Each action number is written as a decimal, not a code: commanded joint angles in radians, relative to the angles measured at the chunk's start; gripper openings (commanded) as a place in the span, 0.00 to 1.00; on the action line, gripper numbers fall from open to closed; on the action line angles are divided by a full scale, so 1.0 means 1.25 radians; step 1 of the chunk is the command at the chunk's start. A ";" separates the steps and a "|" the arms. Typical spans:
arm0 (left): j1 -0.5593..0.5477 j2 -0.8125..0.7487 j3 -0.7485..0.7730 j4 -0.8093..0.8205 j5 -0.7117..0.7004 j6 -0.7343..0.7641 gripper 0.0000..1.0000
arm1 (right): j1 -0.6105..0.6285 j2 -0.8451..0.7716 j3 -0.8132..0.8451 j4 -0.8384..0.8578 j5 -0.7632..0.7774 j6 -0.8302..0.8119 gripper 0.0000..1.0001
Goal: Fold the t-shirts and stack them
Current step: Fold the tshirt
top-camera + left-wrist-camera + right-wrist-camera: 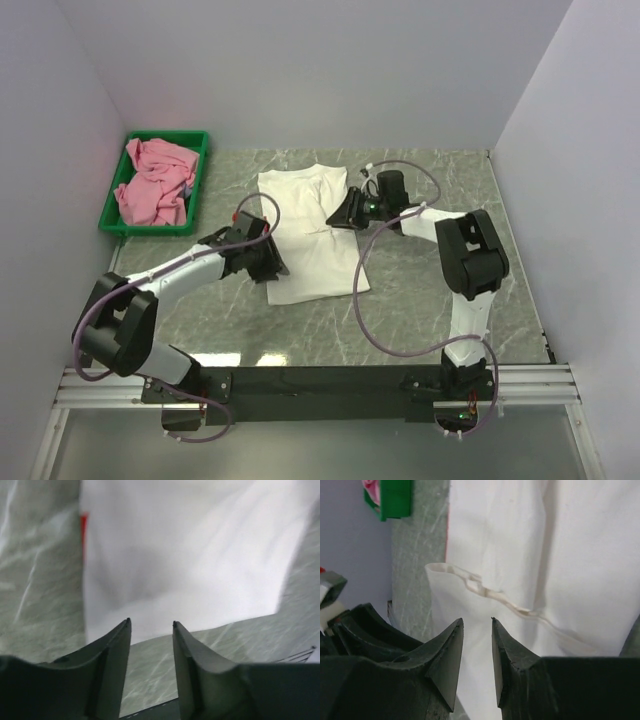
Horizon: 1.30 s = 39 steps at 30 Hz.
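The white t-shirt [305, 225] lies folded lengthwise on the marble table, in the middle. A sliver of red print [83, 522] shows at its edge. My left gripper [274, 266] sits at the shirt's near left corner. In the left wrist view that gripper [151, 624] is open, bare table between its fingers and the white t-shirt [190, 555] just ahead. My right gripper [337, 217] hovers over the shirt's right edge. Seen from the right wrist, this gripper [477, 620] is open a little above the white t-shirt [570, 555], near a folded hem [485, 589]. The pink t-shirt [155, 185] lies crumpled in the tray.
A green plastic tray [201, 165] stands at the back left against the wall, also seen as the green tray [395, 500] in the right wrist view. White walls close in the table on three sides. Purple cables loop from both arms over the near table.
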 commanded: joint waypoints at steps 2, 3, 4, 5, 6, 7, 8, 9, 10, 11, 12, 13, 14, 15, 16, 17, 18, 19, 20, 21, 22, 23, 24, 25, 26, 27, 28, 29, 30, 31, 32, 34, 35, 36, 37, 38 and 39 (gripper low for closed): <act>0.016 -0.015 0.111 0.020 -0.092 0.034 0.40 | -0.003 -0.092 -0.028 -0.001 -0.016 -0.056 0.37; 0.022 -0.008 0.126 0.030 -0.100 0.034 0.33 | -0.003 -0.092 -0.032 0.001 -0.023 -0.059 0.37; 0.032 0.014 0.133 0.040 -0.101 0.036 0.30 | -0.004 -0.088 -0.034 -0.002 -0.027 -0.061 0.37; 0.050 0.028 0.139 0.061 -0.097 0.041 0.27 | -0.006 -0.083 -0.042 -0.002 -0.026 -0.064 0.37; 0.059 0.044 0.145 0.068 -0.084 0.045 0.22 | -0.007 -0.080 -0.045 0.000 -0.022 -0.063 0.37; 0.064 0.079 0.161 0.071 -0.082 0.048 0.20 | -0.012 -0.076 -0.051 0.013 -0.023 -0.060 0.36; 0.072 0.098 0.169 0.075 -0.081 0.058 0.19 | -0.014 -0.065 -0.059 0.020 -0.025 -0.050 0.36; 0.073 0.116 0.182 0.081 -0.078 0.062 0.16 | -0.018 -0.059 -0.060 0.022 -0.026 -0.047 0.36; 0.076 0.149 0.188 0.083 -0.075 0.064 0.15 | -0.023 -0.051 -0.060 0.021 -0.025 -0.045 0.36; 0.078 0.166 0.190 0.087 -0.070 0.068 0.14 | -0.026 -0.036 -0.058 0.017 -0.024 -0.048 0.36; 0.081 0.181 0.194 0.094 -0.070 0.069 0.12 | -0.030 -0.028 -0.052 0.012 -0.021 -0.051 0.35; 0.083 0.209 0.194 0.098 -0.073 0.070 0.11 | -0.031 -0.020 -0.047 -0.002 -0.017 -0.054 0.35; 0.089 0.220 0.193 0.103 -0.077 0.072 0.10 | -0.035 -0.002 -0.037 -0.012 -0.013 -0.062 0.35; 0.094 0.231 0.187 0.107 -0.079 0.070 0.07 | -0.039 0.006 -0.033 -0.019 -0.010 -0.065 0.35; 0.099 0.250 0.183 0.118 -0.081 0.068 0.06 | -0.042 0.015 -0.029 -0.024 -0.005 -0.067 0.35; 0.111 0.258 0.177 0.124 -0.078 0.064 0.06 | -0.051 0.033 -0.022 -0.039 0.006 -0.064 0.35; 0.118 0.266 0.170 0.125 -0.075 0.062 0.05 | -0.057 0.043 -0.018 -0.044 0.013 -0.061 0.35; 0.124 0.278 0.165 0.125 -0.074 0.058 0.05 | -0.062 0.052 -0.018 -0.045 0.017 -0.055 0.34; 0.129 0.283 0.162 0.124 -0.072 0.057 0.05 | -0.068 0.065 -0.023 -0.042 0.022 -0.044 0.34; 0.136 0.284 0.152 0.126 -0.070 0.057 0.05 | -0.079 0.070 -0.027 -0.039 0.026 -0.036 0.34; 0.137 0.281 0.147 0.129 -0.072 0.057 0.04 | -0.085 0.074 -0.032 -0.025 0.027 -0.029 0.34; 0.140 0.278 0.144 0.130 -0.074 0.059 0.04 | -0.090 0.075 -0.038 -0.016 0.032 -0.015 0.34; 0.142 0.276 0.140 0.129 -0.075 0.059 0.04 | -0.101 0.075 -0.053 -0.005 0.035 -0.009 0.34; 0.142 0.268 0.141 0.126 -0.078 0.062 0.04 | -0.105 0.073 -0.059 0.010 0.038 -0.004 0.34; 0.143 0.265 0.141 0.120 -0.081 0.067 0.04 | -0.110 0.064 -0.067 0.014 0.040 0.004 0.34; 0.143 0.259 0.150 0.115 -0.083 0.069 0.06 | -0.117 0.059 -0.070 0.015 0.046 0.004 0.34; 0.143 0.248 0.155 0.110 -0.081 0.074 0.07 | -0.118 0.040 -0.071 0.009 0.048 0.003 0.34; 0.143 0.240 0.162 0.105 -0.080 0.085 0.09 | -0.120 0.025 -0.075 0.005 0.048 0.000 0.34; 0.143 0.233 0.177 0.094 -0.074 0.089 0.13 | -0.118 0.009 -0.077 0.000 0.051 -0.004 0.34; 0.142 0.211 0.184 0.088 -0.072 0.090 0.16 | -0.118 -0.009 -0.081 -0.005 0.054 -0.005 0.34; 0.141 0.200 0.189 0.085 -0.069 0.091 0.20 | -0.117 -0.049 -0.093 -0.007 0.055 -0.005 0.34; 0.140 0.165 0.203 0.071 -0.059 0.084 0.34 | -0.112 -0.116 -0.113 -0.010 0.067 0.000 0.34; 0.136 0.155 0.208 0.066 -0.055 0.074 0.39 | -0.110 -0.140 -0.141 -0.006 0.073 0.005 0.34; 0.132 0.146 0.215 0.059 -0.051 0.071 0.44 | -0.104 -0.160 -0.157 0.000 0.075 0.011 0.34; 0.128 0.124 0.215 0.055 -0.046 0.066 0.45 | -0.096 -0.200 -0.172 0.006 0.071 0.025 0.34; 0.113 0.110 0.215 0.051 -0.047 0.057 0.47 | -0.082 -0.218 -0.205 0.010 0.069 0.032 0.34; 0.103 0.094 0.205 0.051 -0.051 0.051 0.48 | -0.071 -0.237 -0.222 0.011 0.066 0.039 0.34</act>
